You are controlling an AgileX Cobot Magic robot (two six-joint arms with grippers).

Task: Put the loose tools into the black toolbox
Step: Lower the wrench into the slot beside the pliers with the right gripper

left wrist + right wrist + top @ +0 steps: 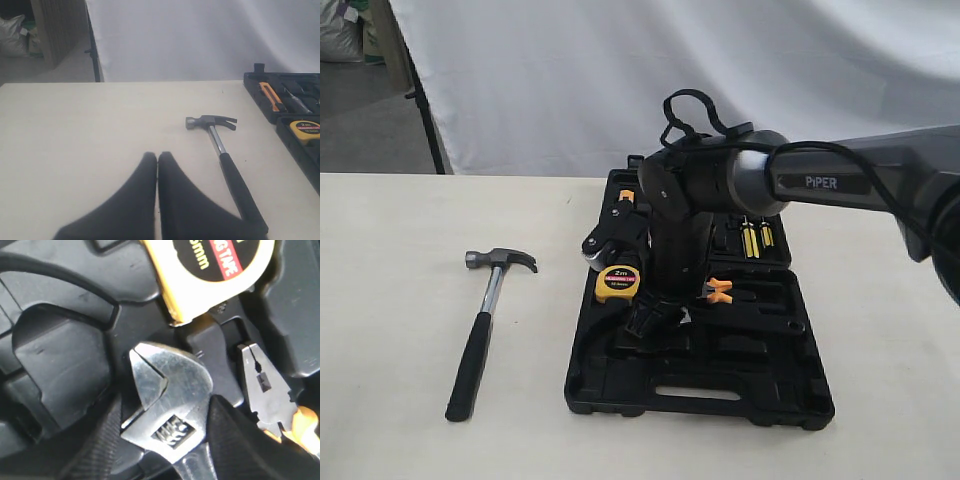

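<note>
Gripping the adjustable wrench (170,405) across its head, the right fingers (240,440) hang low over the black toolbox (720,405). The wrench's long axis runs fwd toward the yellow tape measure (215,275), w/ the pliers (265,385) just beside. The hammer (485,320) lies on the tabletop (400,250), nearer the left fingers (135,200) (pressed together, empty).

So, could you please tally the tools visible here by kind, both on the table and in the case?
Hammer: 1
Adjustable wrench: 1
Pliers: 1
Tape measure: 1
Utility knife: 1
Small yellow-handled tools: 2
Total: 7 clearly made out; the arm hides part of the case.
</note>
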